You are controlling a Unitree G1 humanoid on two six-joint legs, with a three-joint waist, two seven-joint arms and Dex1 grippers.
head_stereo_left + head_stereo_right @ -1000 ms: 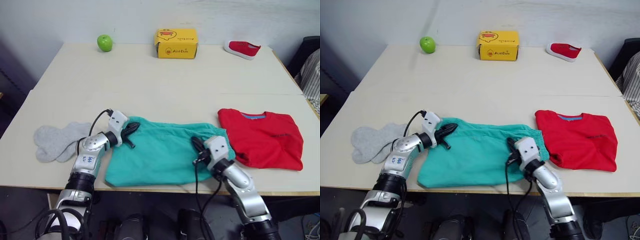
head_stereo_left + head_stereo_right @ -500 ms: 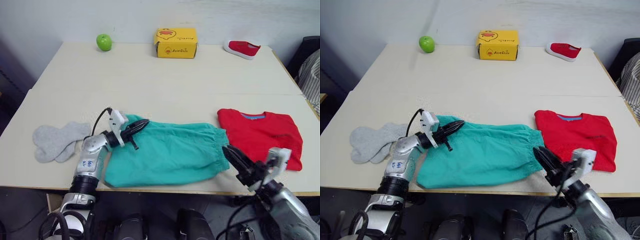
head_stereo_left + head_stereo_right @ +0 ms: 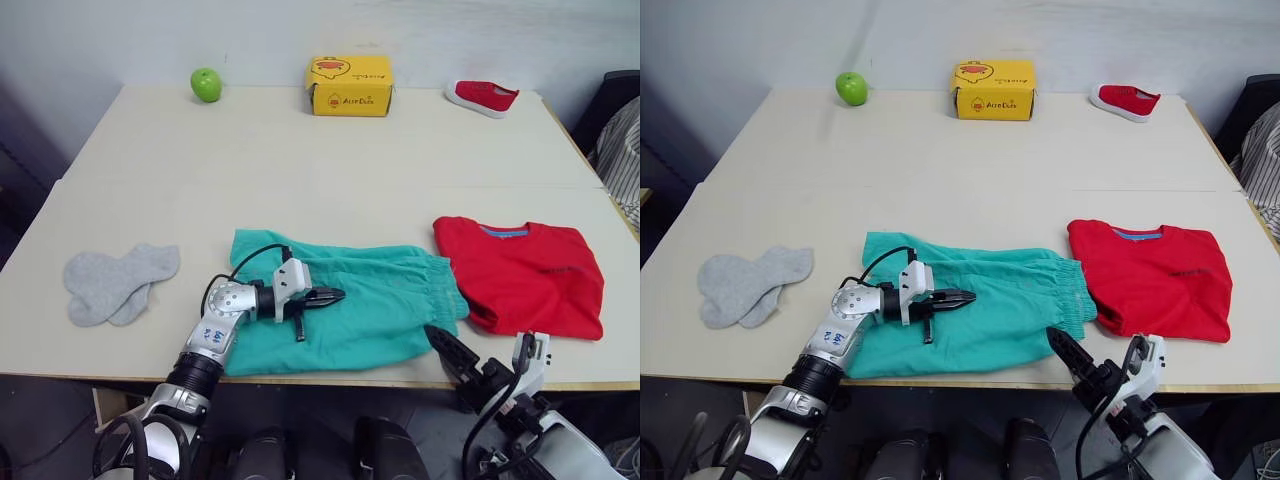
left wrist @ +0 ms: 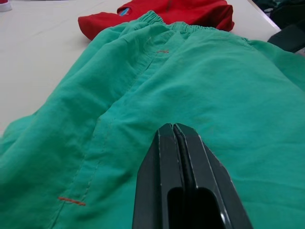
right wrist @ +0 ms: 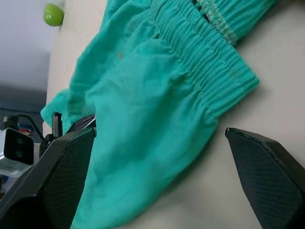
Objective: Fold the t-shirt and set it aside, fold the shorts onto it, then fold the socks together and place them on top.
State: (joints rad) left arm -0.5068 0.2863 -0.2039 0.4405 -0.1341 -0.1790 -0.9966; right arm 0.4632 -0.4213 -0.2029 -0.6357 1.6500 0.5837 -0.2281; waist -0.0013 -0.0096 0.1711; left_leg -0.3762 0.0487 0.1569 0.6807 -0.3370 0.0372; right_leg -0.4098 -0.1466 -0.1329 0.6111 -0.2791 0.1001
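2 grippers sit nearest you. Your right gripper [image 3: 1068, 356] hangs off the table's front edge [image 3: 560, 384] with its fingers spread wide, just beside the gathered waistband of the teal shorts [image 3: 380, 300]. Your left gripper [image 3: 325, 296] rests on the middle of the shorts, fingers pressed together and pinching nothing. The shorts lie flat near the front edge, between the grey socks [image 3: 115, 282] on the left and the folded red t-shirt [image 3: 525, 275] on the right. Far back stand a green apple [image 3: 206, 84], a yellow box [image 3: 348, 85] and a small red shoe [image 3: 483, 97].
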